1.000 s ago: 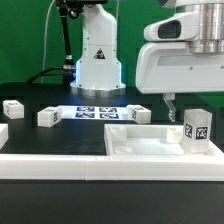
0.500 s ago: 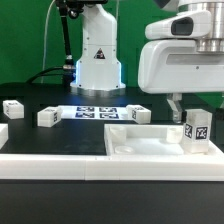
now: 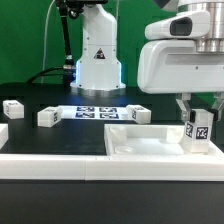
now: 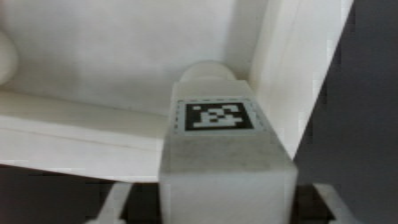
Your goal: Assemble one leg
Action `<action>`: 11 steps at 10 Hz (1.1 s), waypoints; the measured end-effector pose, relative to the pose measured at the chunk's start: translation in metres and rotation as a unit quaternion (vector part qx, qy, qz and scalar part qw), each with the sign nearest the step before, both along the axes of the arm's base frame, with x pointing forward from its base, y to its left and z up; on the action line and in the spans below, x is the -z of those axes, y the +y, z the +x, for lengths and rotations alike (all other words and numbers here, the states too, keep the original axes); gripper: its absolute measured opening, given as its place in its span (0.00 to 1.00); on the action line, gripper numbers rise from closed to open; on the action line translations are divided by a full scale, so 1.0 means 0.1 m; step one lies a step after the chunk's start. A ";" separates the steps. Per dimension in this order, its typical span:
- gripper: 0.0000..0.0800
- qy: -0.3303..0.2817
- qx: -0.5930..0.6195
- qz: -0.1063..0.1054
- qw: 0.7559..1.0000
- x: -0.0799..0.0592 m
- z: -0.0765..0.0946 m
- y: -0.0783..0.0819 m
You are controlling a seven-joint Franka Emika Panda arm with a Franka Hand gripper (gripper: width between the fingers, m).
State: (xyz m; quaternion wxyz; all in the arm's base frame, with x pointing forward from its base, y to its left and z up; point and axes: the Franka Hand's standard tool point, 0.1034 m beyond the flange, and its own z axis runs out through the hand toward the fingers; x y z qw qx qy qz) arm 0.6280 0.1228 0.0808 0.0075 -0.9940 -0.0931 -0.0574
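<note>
The leg (image 3: 200, 130), a small white post with a black-and-white tag, stands upright in the large white tray-like part (image 3: 140, 148), at its corner on the exterior view's right. My gripper (image 3: 199, 112) hangs right above the leg, its fingers down on either side of the leg's top. In the wrist view the leg (image 4: 217, 150) fills the middle with its tag facing the camera. The gripper (image 4: 221, 205) is closed on the leg there. It holds the leg.
Three more white legs lie on the black table, one far left (image 3: 12, 108), one (image 3: 46, 117) near it and one (image 3: 141, 114) behind the tray. The marker board (image 3: 95, 112) lies in front of the robot base (image 3: 98, 65). A long white ledge (image 3: 50, 162) runs along the front.
My gripper has closed on the leg. The leg and the tray have not moved.
</note>
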 end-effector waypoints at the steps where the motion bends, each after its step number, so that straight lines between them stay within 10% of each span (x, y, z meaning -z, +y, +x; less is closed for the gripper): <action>1: 0.36 0.001 0.044 0.010 0.999 -0.01 0.01 -0.01; 5: 0.36 0.011 0.266 0.044 0.963 0.02 0.00 -0.07; 11: 0.37 0.011 0.588 0.065 0.806 0.02 -0.04 -0.10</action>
